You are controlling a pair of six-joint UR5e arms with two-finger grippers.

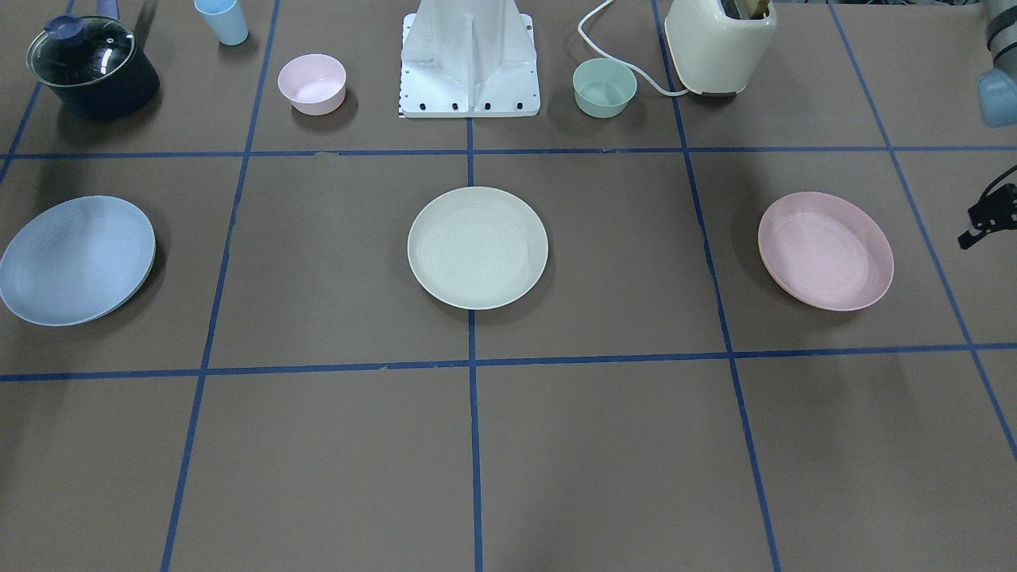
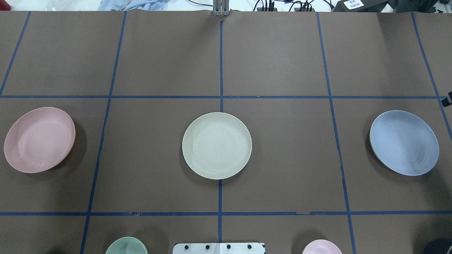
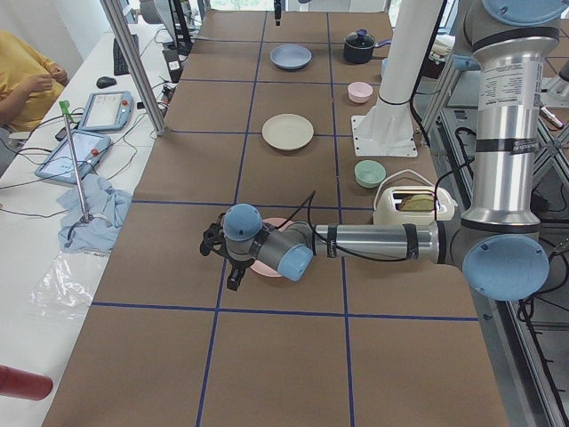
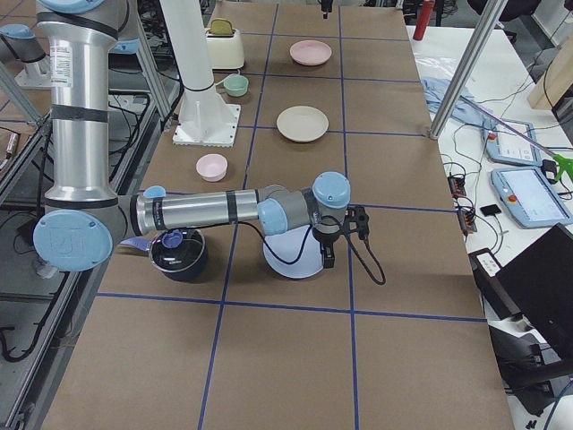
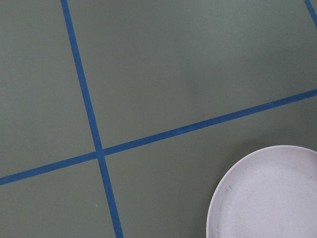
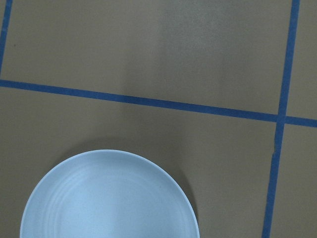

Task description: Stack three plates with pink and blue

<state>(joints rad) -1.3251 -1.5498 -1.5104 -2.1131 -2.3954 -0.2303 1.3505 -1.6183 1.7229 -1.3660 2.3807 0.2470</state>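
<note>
Three plates lie apart in a row on the brown table. The cream plate (image 1: 477,247) (image 2: 216,145) is in the middle. The pink plate (image 1: 825,250) (image 2: 39,139) is on my left side, and the blue plate (image 1: 77,260) (image 2: 404,142) on my right. My left gripper (image 3: 227,262) hovers at the pink plate's outer edge; only a black bit of it shows at the front view's edge (image 1: 989,216). My right gripper (image 4: 340,235) hovers beside the blue plate (image 4: 291,255). The wrist views show the plates (image 5: 267,198) (image 6: 109,198) but no fingers, so I cannot tell either gripper's state.
Along the robot's side stand a dark pot with a glass lid (image 1: 91,67), a blue cup (image 1: 222,20), a small pink bowl (image 1: 311,83), the robot base (image 1: 469,63), a small green bowl (image 1: 605,87) and a cream toaster (image 1: 719,44). Blue tape lines grid the table.
</note>
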